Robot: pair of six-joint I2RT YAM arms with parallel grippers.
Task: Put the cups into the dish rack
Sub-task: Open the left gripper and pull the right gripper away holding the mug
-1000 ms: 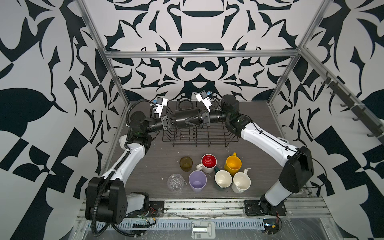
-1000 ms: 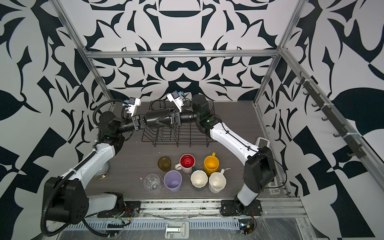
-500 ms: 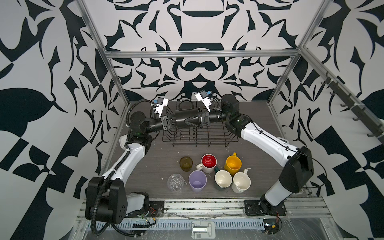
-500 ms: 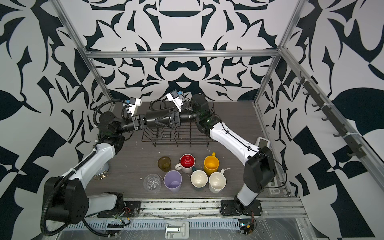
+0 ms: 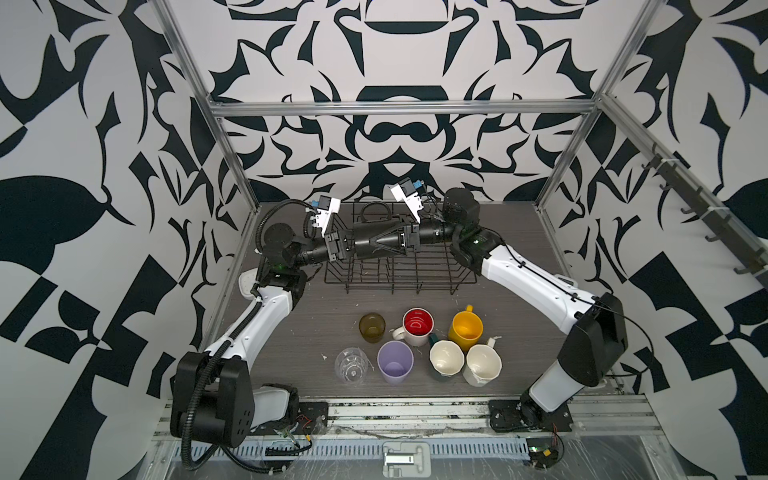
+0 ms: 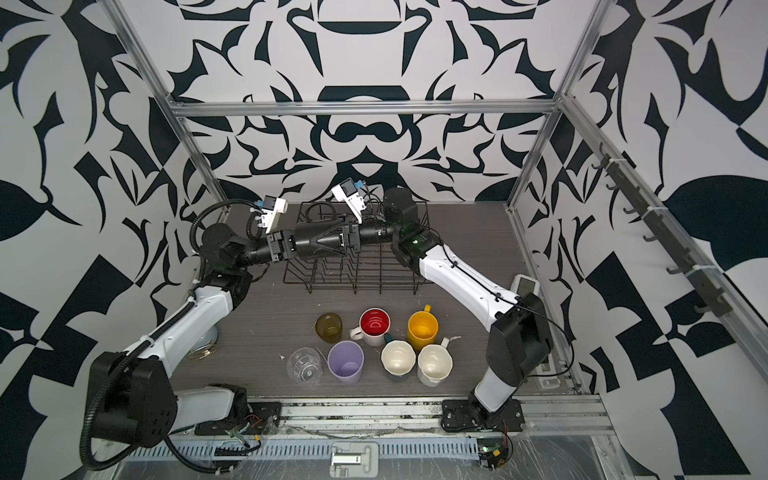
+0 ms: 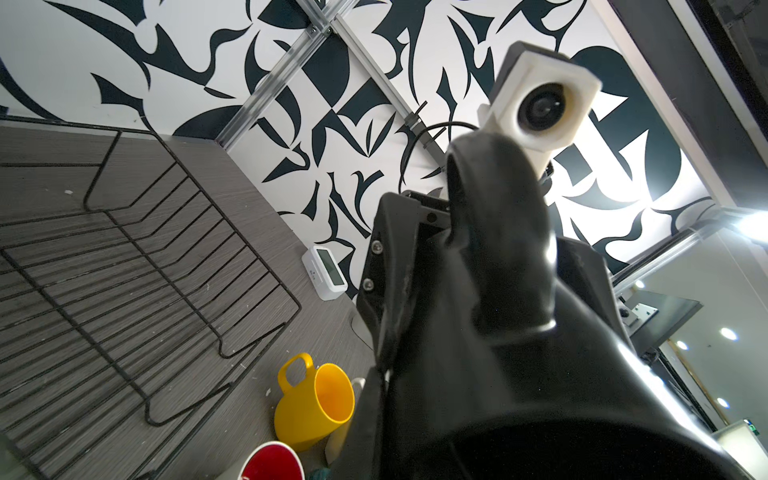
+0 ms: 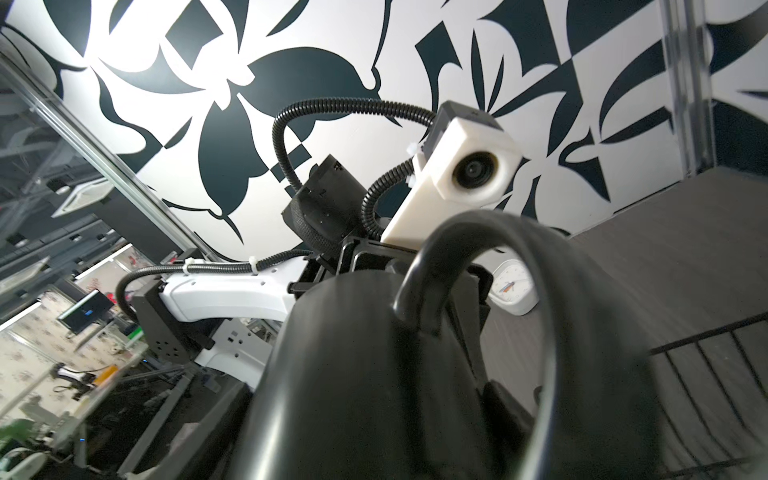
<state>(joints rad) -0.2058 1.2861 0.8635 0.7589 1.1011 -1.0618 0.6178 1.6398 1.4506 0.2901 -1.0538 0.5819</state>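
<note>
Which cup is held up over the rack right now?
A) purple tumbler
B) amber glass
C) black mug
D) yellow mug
C: the black mug is up in the air over the rack, while the other three stand on the table.

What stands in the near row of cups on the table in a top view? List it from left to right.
clear glass → lilac tumbler → cream-inside teal mug → white mug
</note>
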